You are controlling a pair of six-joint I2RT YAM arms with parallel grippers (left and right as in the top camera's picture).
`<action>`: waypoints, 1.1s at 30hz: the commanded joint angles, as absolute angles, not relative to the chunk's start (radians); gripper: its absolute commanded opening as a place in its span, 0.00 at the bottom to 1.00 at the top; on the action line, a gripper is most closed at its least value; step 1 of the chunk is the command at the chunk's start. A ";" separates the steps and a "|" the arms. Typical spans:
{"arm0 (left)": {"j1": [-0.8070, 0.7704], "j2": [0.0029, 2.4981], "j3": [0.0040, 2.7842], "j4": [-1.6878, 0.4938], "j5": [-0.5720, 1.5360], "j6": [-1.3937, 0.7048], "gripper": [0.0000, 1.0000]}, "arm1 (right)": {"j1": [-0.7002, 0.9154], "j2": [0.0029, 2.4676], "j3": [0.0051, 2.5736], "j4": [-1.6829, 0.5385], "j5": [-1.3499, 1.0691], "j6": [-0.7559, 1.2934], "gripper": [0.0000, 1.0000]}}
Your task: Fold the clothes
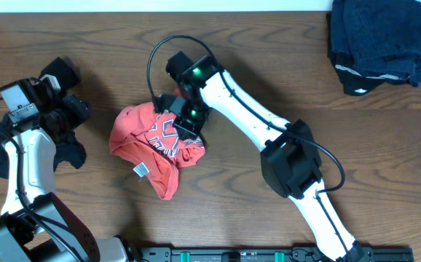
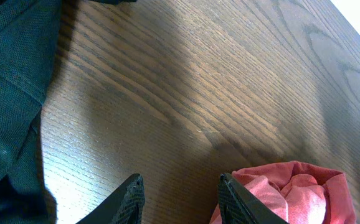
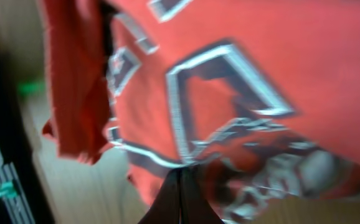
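From my station I judge the folding has hardly begun. The coral-red T-shirt (image 1: 152, 149) lies crumpled in the middle of the tabletop (image 1: 269, 58), bunched into a lump with its chest lettering turned up and a label showing at the near edge. No sleeve or hem is laid flat yet. The right jaws are together, and in the right wrist view their tips meet in the printed cloth, so I take it they are clamped on a fold of the shirt near its far right side. The left jaws stand apart with nothing between the fingers (image 2: 133, 199), only bare wood under them, and the shirt is just to their right. The black garment (image 1: 72, 149) is a limp heap at the left, beside the left arm, not folded either. A dark blue pile (image 1: 378, 40) sits at the far right corner. I cannot tell how neatly it is folded. So spreading the shirt and all its folds are left, then the black piece.
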State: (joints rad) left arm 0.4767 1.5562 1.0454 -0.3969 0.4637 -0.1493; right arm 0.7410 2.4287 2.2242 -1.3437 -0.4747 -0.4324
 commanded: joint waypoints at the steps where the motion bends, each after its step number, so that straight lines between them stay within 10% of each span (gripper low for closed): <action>1: 0.474 1.569 1.050 -0.398 0.458 -0.136 0.41 | 0.773 2.455 2.222 -1.385 -0.500 -0.516 0.01; 19: 0.474 1.569 1.050 -0.409 0.458 -0.136 0.41 | 0.621 2.608 2.222 -1.360 -0.303 -0.501 0.02; 33: 0.474 1.569 1.050 -0.402 0.458 -0.136 0.41 | 0.416 2.607 2.234 -0.923 -0.303 -0.354 0.33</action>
